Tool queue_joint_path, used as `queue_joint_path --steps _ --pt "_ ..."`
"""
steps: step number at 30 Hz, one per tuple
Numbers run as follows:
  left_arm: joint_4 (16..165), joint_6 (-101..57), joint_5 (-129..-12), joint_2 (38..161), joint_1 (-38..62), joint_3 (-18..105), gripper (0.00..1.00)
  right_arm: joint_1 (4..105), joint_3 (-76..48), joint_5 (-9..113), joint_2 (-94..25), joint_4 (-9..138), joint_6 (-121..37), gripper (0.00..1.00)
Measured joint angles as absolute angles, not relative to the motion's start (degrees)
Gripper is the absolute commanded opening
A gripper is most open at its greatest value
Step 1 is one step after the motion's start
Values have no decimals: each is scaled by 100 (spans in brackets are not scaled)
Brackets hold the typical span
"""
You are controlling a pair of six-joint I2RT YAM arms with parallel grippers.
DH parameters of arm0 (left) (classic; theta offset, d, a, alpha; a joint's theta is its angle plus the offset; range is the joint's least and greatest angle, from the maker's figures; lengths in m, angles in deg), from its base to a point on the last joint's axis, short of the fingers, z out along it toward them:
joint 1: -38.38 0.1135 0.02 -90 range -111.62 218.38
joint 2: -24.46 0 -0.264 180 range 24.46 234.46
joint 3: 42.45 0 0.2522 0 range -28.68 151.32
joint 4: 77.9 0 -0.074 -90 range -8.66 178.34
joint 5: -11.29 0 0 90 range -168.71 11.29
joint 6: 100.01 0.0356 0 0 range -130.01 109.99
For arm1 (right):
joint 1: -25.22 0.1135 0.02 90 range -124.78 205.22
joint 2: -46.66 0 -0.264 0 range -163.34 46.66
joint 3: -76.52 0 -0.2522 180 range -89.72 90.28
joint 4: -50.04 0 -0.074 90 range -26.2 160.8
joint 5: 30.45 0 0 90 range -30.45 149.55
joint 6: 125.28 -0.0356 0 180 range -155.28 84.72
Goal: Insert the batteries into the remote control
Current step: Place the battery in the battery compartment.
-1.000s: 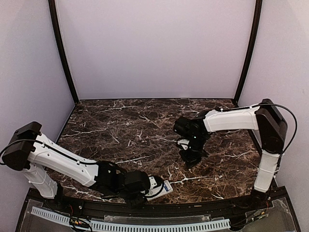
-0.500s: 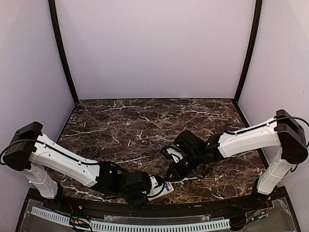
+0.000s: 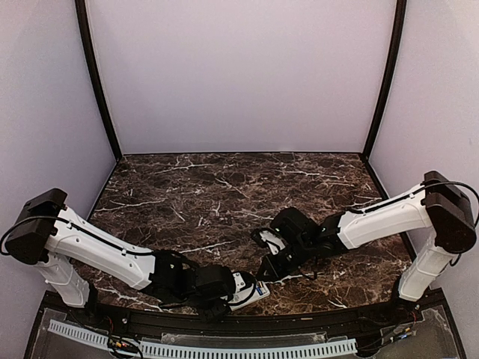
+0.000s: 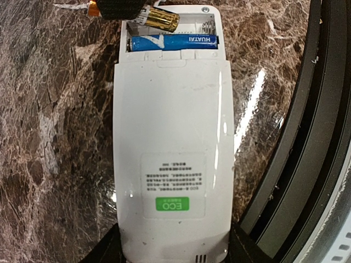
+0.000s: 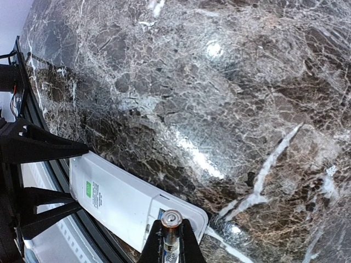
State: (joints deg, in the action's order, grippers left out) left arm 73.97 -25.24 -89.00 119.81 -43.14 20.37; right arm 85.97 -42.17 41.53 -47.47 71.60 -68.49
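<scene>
The remote control [image 4: 171, 164] lies back up on the marble near the table's front edge, its battery bay open at the far end. One blue battery [image 4: 173, 42] lies in the bay. My left gripper [image 4: 174, 253] is shut on the remote's near end; it also shows in the top view [image 3: 224, 288]. My right gripper [image 5: 172, 246] is shut on a second battery [image 5: 171, 227], holding it end-up just over the open bay. That battery [image 4: 159, 19] sits tilted at the bay's far slot. The remote [image 5: 118, 200] shows in the right wrist view, and in the top view [image 3: 253, 290].
A black rail [image 4: 307, 137] runs along the table's front edge right beside the remote. The dark marble table [image 3: 224, 194] stretches behind. Pale walls enclose the back and sides. The right arm [image 3: 374, 218] reaches across the right half.
My right gripper has come left from mid-table with the battery to the remote's open end. The left gripper and remote have stayed put.
</scene>
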Motion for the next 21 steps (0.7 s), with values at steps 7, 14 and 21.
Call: queue_joint_path --steps 7,14,21 --pt "7393 -2524 -8902 11996 -4314 2057 34 8732 -4243 4304 -4747 7168 -6790 0" --pt "7397 -2524 -8904 12005 -4314 2066 29 8811 -4285 4464 -4738 7258 -6694 0" --pt "7404 -2524 -8904 12007 -4314 2068 28 8879 -4390 4560 -4647 7227 -6683 0"
